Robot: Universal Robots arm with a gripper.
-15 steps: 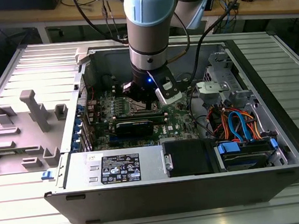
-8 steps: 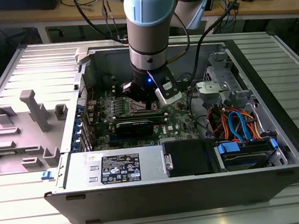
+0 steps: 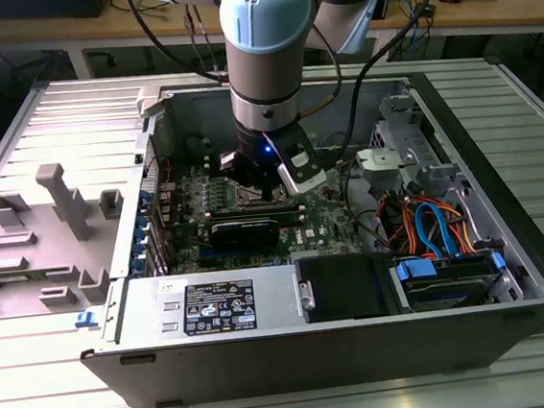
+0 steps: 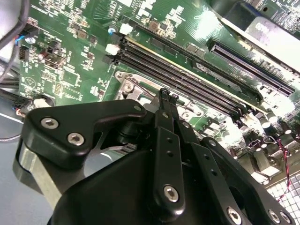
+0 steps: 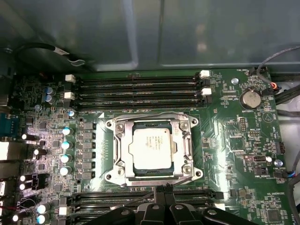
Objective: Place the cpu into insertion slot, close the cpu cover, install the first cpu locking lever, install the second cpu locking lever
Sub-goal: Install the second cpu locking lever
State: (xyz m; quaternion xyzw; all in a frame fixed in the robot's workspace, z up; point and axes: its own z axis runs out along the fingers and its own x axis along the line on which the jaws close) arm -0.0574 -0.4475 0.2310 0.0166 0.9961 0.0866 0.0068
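**A:** Where's the chip?

**B:** The flat square cpu with the dull silver-grey metal top (image 5: 151, 149) is seated in the square silver-rimmed insertion slot (image 5: 116, 149), mid green circuit board (image 5: 225, 136). The thin silver windowed cpu cover (image 5: 190, 149) lies down flat around it. You can see wire levers along the frame edges; I can't tell whether they're latched.

**A:** Gripper?

**B:** The black two-finger gripper (image 5: 165, 188) sits just beside the socket edge nearest the lower memory slots, fingertips pressed together, holding nothing that I can see. The second wrist view shows the same: tips (image 4: 165, 93) meet near the middle of the frame edge.

**A:** Handling?

**B:** My read: the chip is light, rigid and fragile underneath, so don't touch it. The cover is thin, stiff sheet. The levers look like springy wire; take them at the bent ends, and expect slip on bare metal.

**A:** Room?

**B:** Tight. Long black memory slots (image 5: 136, 89) flank two sides of the socket, capacitors (image 5: 65, 145) a third. The grey computer case (image 3: 502, 191) walls box you in, and cables (image 3: 428, 223) crowd the exterior view's right.
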